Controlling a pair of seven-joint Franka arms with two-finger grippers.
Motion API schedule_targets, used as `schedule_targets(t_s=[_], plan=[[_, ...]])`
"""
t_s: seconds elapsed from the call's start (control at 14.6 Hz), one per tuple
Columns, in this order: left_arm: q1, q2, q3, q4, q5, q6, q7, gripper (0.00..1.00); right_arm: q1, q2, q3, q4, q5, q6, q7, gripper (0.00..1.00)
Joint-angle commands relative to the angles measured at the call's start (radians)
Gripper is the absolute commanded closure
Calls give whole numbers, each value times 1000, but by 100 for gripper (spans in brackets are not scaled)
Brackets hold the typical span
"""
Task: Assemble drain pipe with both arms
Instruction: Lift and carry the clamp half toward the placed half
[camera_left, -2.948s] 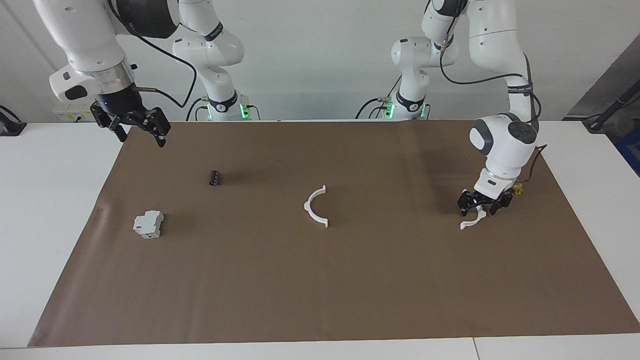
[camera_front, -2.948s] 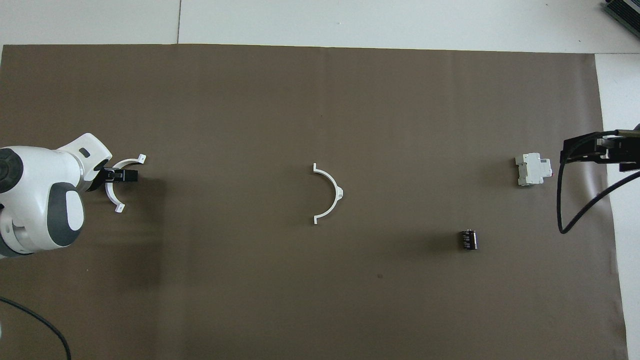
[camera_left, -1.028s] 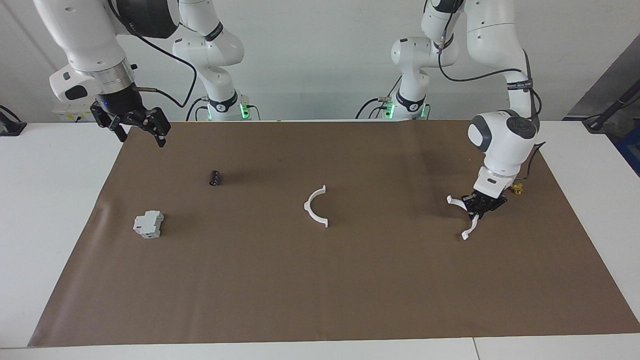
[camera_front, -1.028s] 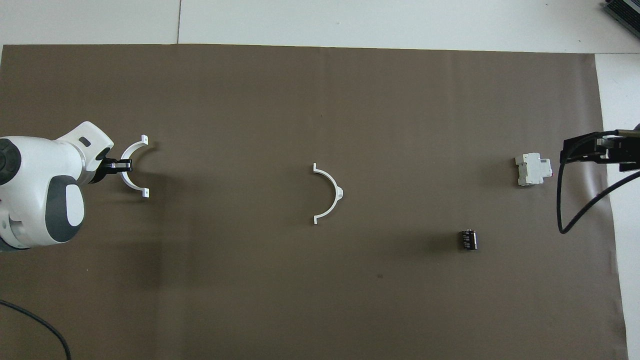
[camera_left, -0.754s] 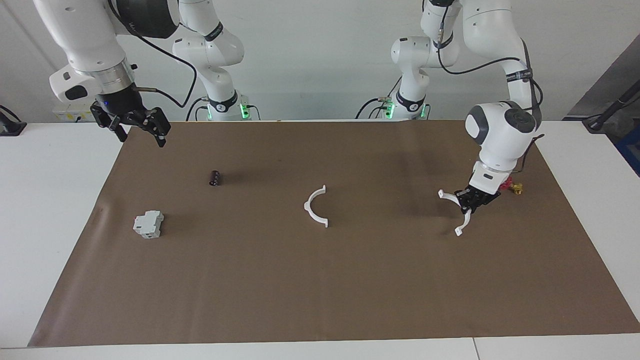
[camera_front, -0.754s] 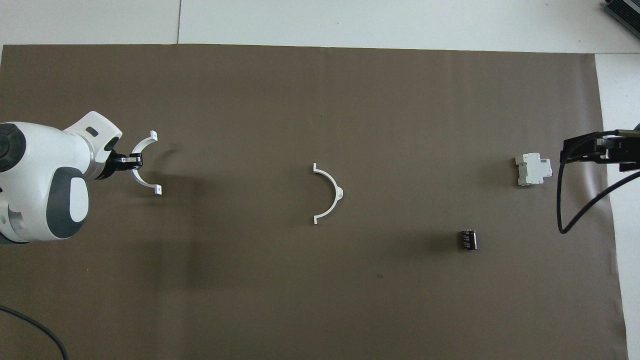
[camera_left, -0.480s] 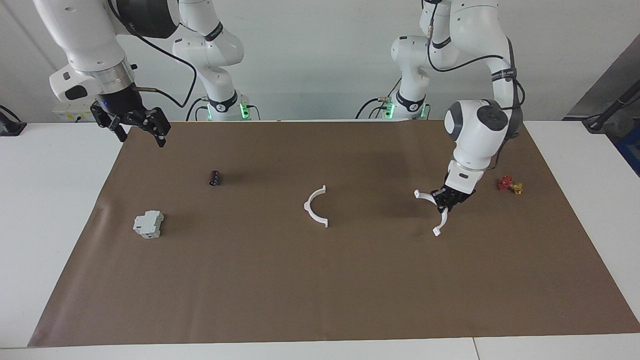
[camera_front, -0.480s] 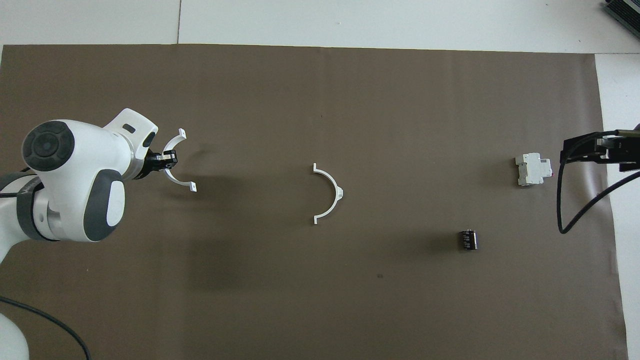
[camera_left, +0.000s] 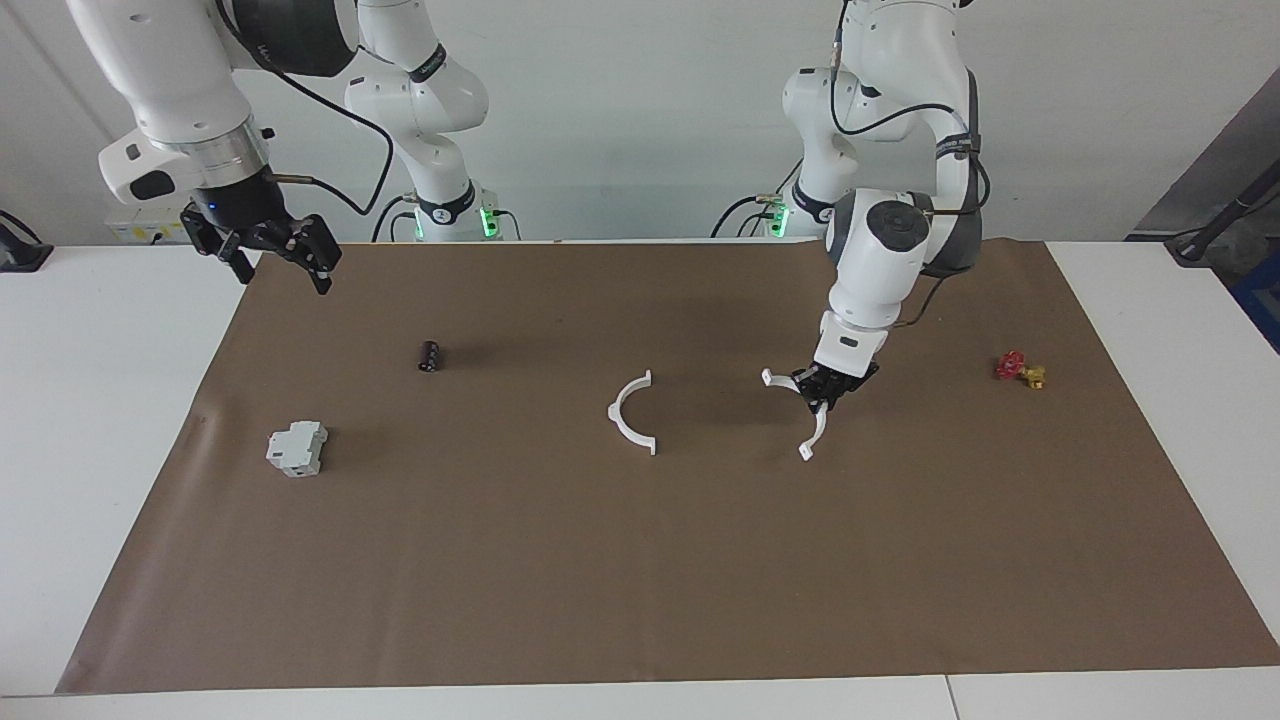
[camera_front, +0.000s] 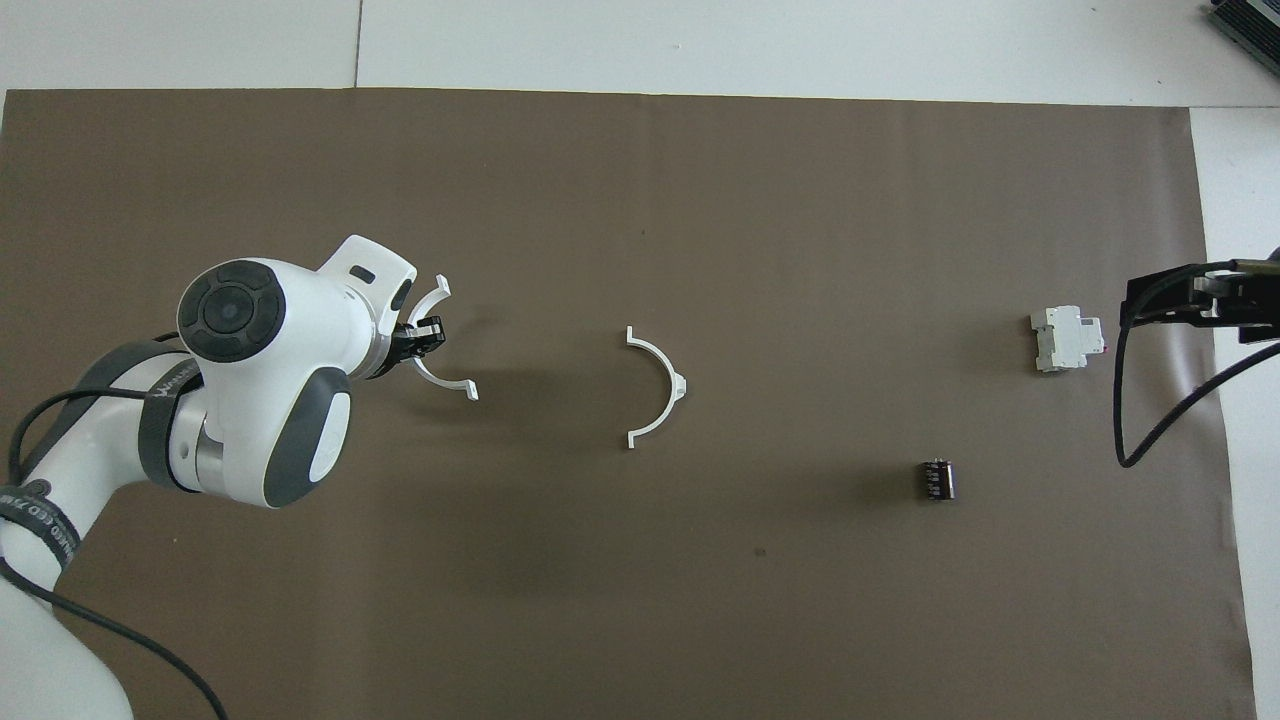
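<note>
alignment between the two halves governs the coming move. left gripper (camera_left: 828, 388) is clamped on one white half-ring (camera_left: 806, 414) at mid-arc and carries it clear of the brown mat (camera_left: 640, 600), over a spot toward the left arm's end of the table. loose half-ring (camera_left: 630, 413) lies flat near the mat's centre, well apart from the held one, toward the right arm's end from it.

overhead view shows the two open sides turned toward each other: loose half-ring (camera_front: 658, 386) bulges toward the right arm's end and opens toward the held half-ring (camera_front: 440, 347), which opens back toward it. the line across the loose half's two ends runs roughly nearer-to-farther from the robots. the held half appears turned slightly off that line, one end tab leading. judged: travel toward the centre plus a small twist is needed before the ends can meet.

left arm is clearly the nearer to the loose half. right gripper (camera_left: 268, 248) waits with jaws apart, empty, high over the mat's edge at its own end, well apart from both halves.

both halves are thin white plastic arcs with small outward tabs at the ends; the loose one shows a small nub at mid-arc. neither shows visible damage.

a grey-white block (camera_left: 296, 447) and a black cylinder (camera_left: 429, 355) lie toward the right arm's end, clear of the path.
</note>
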Motion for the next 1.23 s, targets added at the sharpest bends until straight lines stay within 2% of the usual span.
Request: schedule_targets(t_s=[0.0,0.21,0.55,0.96,1.17], plan=[[-30,2,14,18,53,-23,-20,100,-7,-14,5,-11,-2,-3,-21,0],[-93,48,14,56,82,-12,-22,100,-7,-14,6,-11,-2,-3,-21,0],[-182,158,14,185,92,-9,-34,100,-7,-14,6,-11,-2,-3,-21,0],[-215,208,16,202,95,2,-31,100,-7,-14,6,-11,-2,-3,-21,0],[-217,209,16,200,96,8,-31,100,-7,-14,5,-11,-2,-3,-21,0]])
